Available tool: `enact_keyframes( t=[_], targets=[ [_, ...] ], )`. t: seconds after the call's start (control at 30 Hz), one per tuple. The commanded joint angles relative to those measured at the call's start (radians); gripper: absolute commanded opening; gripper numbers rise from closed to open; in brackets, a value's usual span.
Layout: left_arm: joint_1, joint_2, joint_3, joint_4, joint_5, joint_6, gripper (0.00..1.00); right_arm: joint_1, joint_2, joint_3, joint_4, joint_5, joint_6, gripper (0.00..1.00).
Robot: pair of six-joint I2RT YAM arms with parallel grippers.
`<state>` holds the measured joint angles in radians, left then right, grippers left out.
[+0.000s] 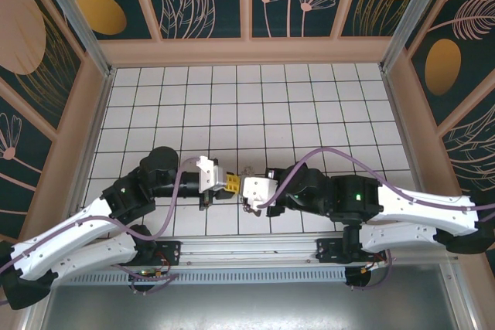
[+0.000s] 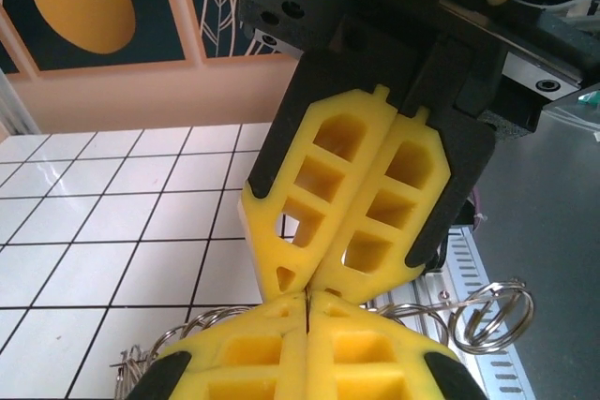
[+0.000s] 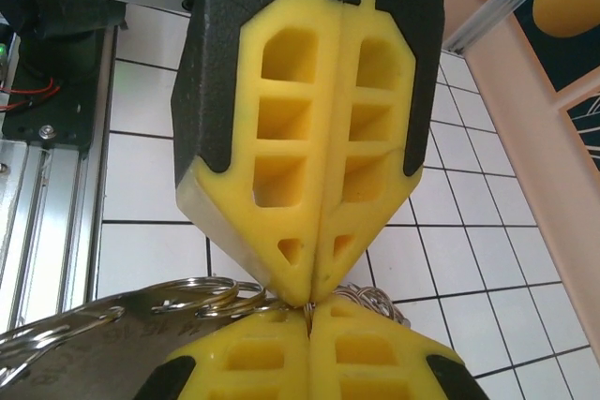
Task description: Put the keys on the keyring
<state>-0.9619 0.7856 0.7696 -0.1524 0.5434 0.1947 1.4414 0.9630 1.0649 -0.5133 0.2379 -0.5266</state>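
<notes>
My left gripper point(image 1: 233, 184) and right gripper point(image 1: 243, 188) meet tip to tip low over the near tiles. Both are shut on the keyring, whose thin silver wire passes between the two pairs of yellow fingertips. In the left wrist view my own gripper point(image 2: 307, 299) pinches the wire, and loops of the keyring point(image 2: 492, 316) stick out on both sides. In the right wrist view that gripper point(image 3: 309, 306) holds the same spot, with the keyring point(image 3: 202, 292) coils spread left and right. A flat grey metal piece point(image 3: 84, 344) hangs from the coils. The keys are hidden.
The white tiled table point(image 1: 255, 106) stretches away behind the grippers, inside pink frame walls point(image 1: 247, 50). An aluminium rail point(image 1: 247, 249) runs along the near edge, just below both wrists. The right arm's cable point(image 1: 340, 158) arches over its forearm.
</notes>
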Motion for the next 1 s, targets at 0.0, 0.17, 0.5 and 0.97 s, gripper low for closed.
enact_keyframes(
  t=[0.0,0.17,0.5,0.97],
  targets=[
    [-0.006,-0.016,-0.025,0.055,-0.009,-0.018,0.00,0.014,-0.054,-0.004,0.222,-0.098,-0.014,0.00],
    [-0.006,-0.076,-0.085,0.198,0.050,-0.095,0.00,0.013,-0.133,-0.118,0.339,-0.130,0.006,0.15],
    [-0.006,-0.095,-0.115,0.358,0.154,-0.169,0.00,0.011,-0.149,-0.213,0.451,-0.159,0.061,0.13],
    [-0.005,-0.157,-0.127,0.387,0.160,-0.196,0.00,0.006,-0.190,-0.270,0.497,-0.131,0.094,0.25]
  ],
)
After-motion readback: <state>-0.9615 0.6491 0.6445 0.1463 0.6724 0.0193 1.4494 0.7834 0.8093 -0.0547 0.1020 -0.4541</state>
